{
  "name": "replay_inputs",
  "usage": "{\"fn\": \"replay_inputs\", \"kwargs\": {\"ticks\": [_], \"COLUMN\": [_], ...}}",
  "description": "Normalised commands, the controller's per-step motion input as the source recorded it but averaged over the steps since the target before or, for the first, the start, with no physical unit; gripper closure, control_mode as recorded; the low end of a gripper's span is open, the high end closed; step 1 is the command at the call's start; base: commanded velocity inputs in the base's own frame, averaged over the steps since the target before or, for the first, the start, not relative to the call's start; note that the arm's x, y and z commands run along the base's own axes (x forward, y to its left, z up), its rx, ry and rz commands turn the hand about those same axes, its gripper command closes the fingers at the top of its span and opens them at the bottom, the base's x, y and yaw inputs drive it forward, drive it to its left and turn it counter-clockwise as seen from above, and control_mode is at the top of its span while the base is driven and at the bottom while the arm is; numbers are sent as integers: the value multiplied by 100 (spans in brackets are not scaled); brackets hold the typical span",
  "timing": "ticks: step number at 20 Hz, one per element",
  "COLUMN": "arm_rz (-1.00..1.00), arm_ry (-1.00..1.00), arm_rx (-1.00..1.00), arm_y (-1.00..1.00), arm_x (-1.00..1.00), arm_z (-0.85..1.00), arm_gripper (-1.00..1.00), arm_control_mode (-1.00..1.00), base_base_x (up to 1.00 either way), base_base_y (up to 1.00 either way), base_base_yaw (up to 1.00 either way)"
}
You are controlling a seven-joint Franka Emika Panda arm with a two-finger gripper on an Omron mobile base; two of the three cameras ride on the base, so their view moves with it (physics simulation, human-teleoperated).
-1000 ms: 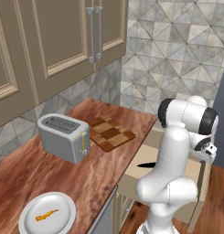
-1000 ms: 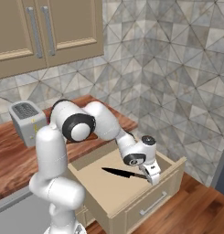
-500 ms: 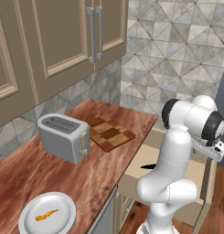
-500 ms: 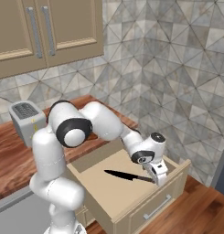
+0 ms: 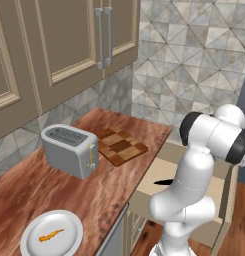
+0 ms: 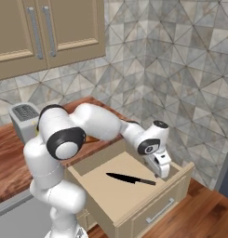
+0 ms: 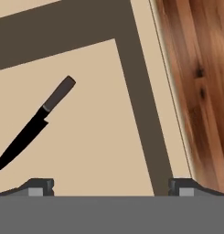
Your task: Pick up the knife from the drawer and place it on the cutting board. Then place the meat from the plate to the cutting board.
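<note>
Below your left base camera, the white plate (image 5: pixel 52 235) sits at the near end of the countertop (image 5: pixel 39 190) with the orange strip of meat (image 5: pixel 50 235) on it, a toaster (image 5: pixel 70 150) stands farther back, and the checkered cutting board (image 5: pixel 120 146) lies bare just beyond the toaster; past the arm you catch the pulled-out drawer (image 5: pixel 166 151) and the dark tip of the knife (image 5: pixel 163 181) on its pale floor. From your right base camera, the gripper (image 6: pixel 163 174) hangs low inside the drawer near its right front corner, fingers spread wide and closed on nothing, while the black knife lies flat on the drawer floor just to the left of them, its handle end toward the gripper and not touching it. Through your hand camera, the two fingertips (image 7: pixel 39 187) stand far apart at the bottom edge with only bare drawer floor between them; the knife lies on a slant above the left fingertip, handle toward the upper right, blade running off toward the lower left, clear of both tips, and the drawer's wall and the wooden room floor (image 7: pixel 200 87) pass on the right.
</note>
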Motion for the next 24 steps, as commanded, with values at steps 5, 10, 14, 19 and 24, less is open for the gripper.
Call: {"fn": "replay_inputs", "kwargs": {"ticks": [5,10,14,19,24], "arm_rz": [0,0,-1,-6,-21], "arm_ry": [2,0,0,-1,0], "arm_rx": [5,19,16,2,-7], "arm_y": [2,12,18,31,29], "arm_x": [-2,-11,-4,0,0], "arm_z": [2,-1,-4,-1,0], "arm_gripper": [-100,-100,-100,-100,-100], "arm_control_mode": [-100,-100,-100,-100,-100], "base_base_x": [0,0,0,0,0], "base_base_y": [0,0,0,0,0], "base_base_yaw": [0,0,0,0,0]}}
